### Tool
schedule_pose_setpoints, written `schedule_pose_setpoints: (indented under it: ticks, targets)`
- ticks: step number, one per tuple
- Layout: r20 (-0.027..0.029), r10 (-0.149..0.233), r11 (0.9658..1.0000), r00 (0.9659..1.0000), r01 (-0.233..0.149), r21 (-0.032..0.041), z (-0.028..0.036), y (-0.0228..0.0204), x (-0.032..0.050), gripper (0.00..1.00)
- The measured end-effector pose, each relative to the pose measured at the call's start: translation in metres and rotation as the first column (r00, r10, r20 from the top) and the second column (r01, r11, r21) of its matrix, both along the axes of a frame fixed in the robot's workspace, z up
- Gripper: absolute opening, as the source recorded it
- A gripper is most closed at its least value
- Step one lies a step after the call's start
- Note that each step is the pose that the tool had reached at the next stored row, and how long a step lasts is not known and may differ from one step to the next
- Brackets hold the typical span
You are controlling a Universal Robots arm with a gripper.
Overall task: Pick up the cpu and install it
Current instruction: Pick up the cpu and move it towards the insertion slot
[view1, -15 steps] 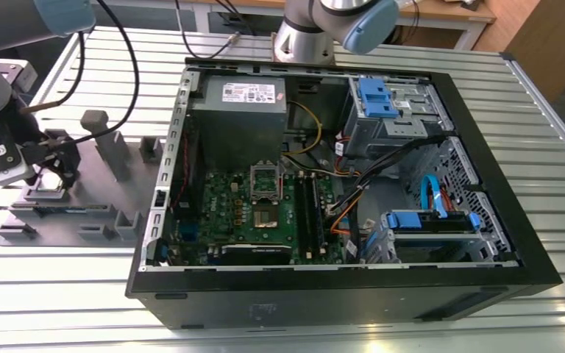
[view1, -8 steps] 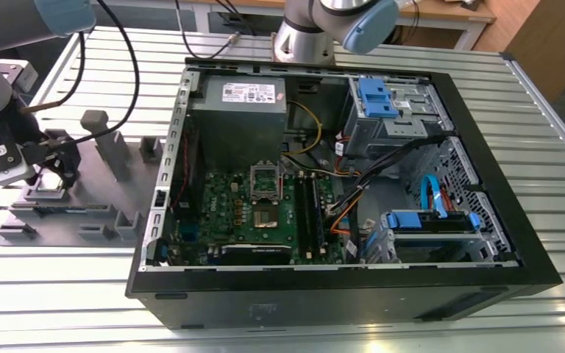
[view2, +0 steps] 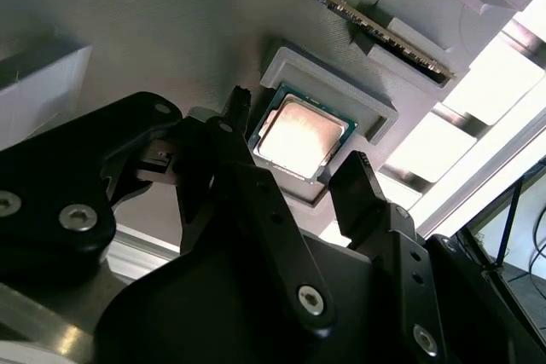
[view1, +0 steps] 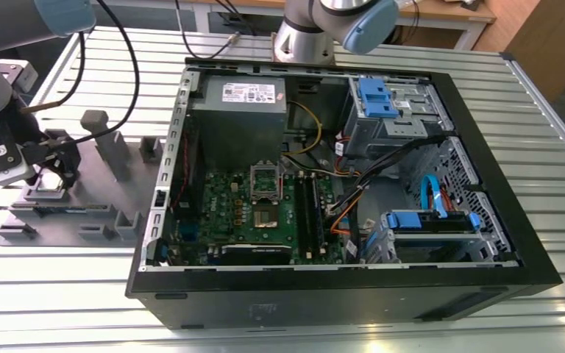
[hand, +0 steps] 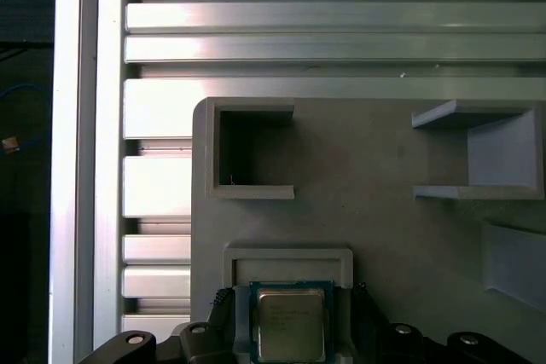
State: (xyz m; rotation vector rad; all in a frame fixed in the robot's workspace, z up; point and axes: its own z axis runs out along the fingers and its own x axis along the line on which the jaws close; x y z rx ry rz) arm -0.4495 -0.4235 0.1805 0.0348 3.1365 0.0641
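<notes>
**Exterior view, 9 o'clock edge.** The arm ends in the gripper (view1: 55,163), which is lowered onto the grey fixture plate (view1: 101,193). The plate lies on the slatted aluminium table (view1: 67,287). In this view the cpu's metal top shows just below the gripper body.

**Both wrist views.** The cpu (view2: 299,135) (hand: 290,323) lies flat with its metal top up, seated in a shallow square nest (view2: 380,112) on the fixture plate.
- The two black fingers (view2: 363,189) stand apart, one on each side of the cpu and just beside its edges.
- It cannot be made out whether either pad touches the chip.
- In the first wrist view the cpu's near edge is cut off at the picture's border.
- In the second wrist view a thin circuit-board strip (view2: 358,21) stands edge-on in a slot beyond the nest. One of its ends is cut off.

**Exterior view, centre to 3 o'clock.** The open computer case (view1: 518,246) lies just beside the plate.
- The power supply (view1: 238,110) sits inside at 11 o'clock.
- The motherboard (view1: 229,213) sits at 7 o'clock.
- The CPU socket (view1: 265,214) has its hinged frame (view1: 265,179) raised at the socket's 12 o'clock side.
- The socket's contents are too small to tell.
</notes>
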Motion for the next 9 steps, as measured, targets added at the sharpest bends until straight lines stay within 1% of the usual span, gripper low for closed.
schedule_pose_setpoints:
  ticks: [3,4,5,9]
  targets:
    - [0.0001,0.000,1.0000,1.0000,0.000,0.0000,0.0000,0.0000,0.0000,0.65]
    - [0.0000,0.000,1.0000,1.0000,0.000,0.0000,0.0000,0.0000,0.0000,0.63]
    - [0.0000,0.000,1.0000,1.0000,0.000,0.0000,0.0000,0.0000,0.0000,0.56]
    - [0.0000,0.000,1.0000,1.0000,0.000,0.0000,-0.0001,0.0000,-0.0001,0.56]
